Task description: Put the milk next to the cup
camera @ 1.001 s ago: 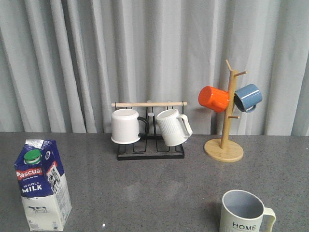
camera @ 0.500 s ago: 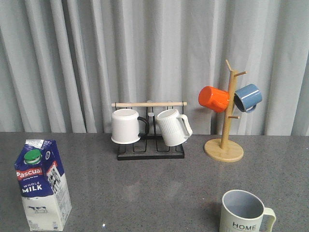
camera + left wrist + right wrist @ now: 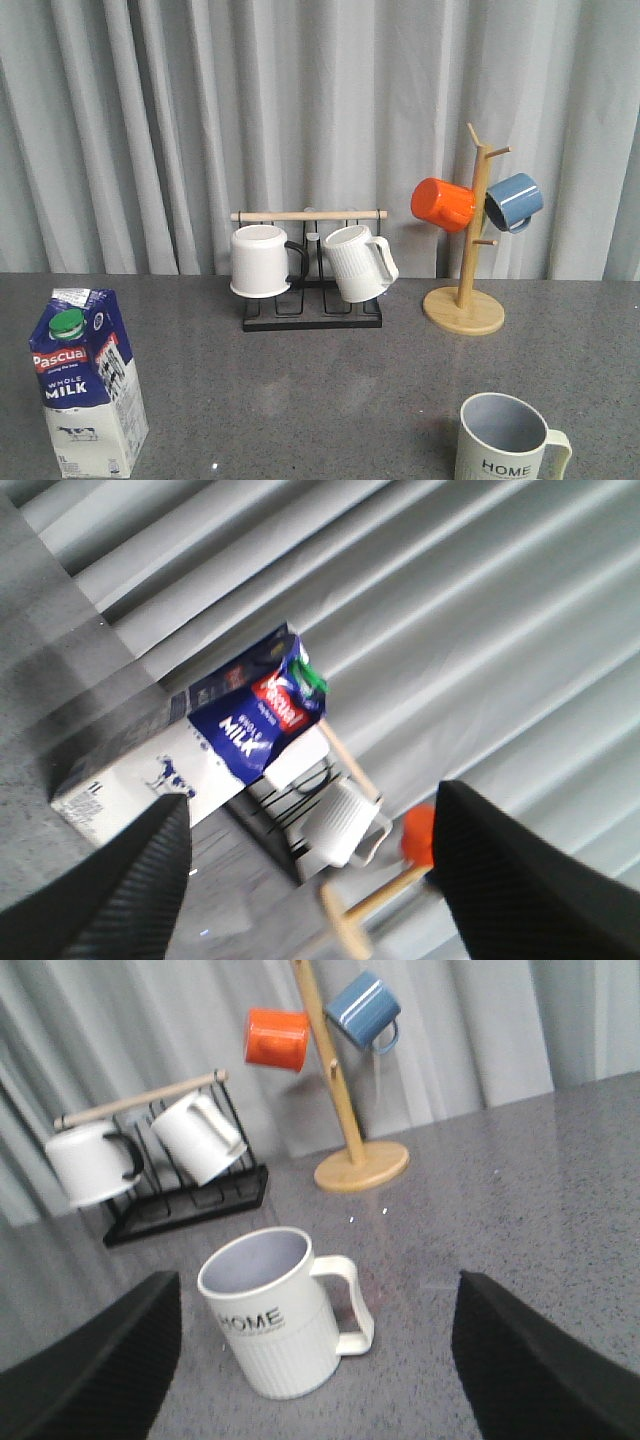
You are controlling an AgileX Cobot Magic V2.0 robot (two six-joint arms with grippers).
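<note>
The milk (image 3: 88, 385), a blue and white carton with a green cap, stands upright at the front left of the grey table (image 3: 300, 390). The cup (image 3: 503, 440), a cream "HOME" mug with a grey-blue inside, stands at the front right, far from the carton. Neither gripper shows in the front view. In the left wrist view my left gripper (image 3: 312, 798) is open and empty, with the milk (image 3: 200, 755) ahead of it and apart. In the right wrist view my right gripper (image 3: 315, 1288) is open and empty, with the cup (image 3: 285, 1315) just ahead, untouched.
A black rack (image 3: 312, 310) at the back middle holds a plain white mug (image 3: 260, 260) and a ribbed white mug (image 3: 358, 262). A wooden mug tree (image 3: 465, 305) at the back right carries an orange mug (image 3: 442, 204) and a blue mug (image 3: 514, 201). A grey curtain hangs behind.
</note>
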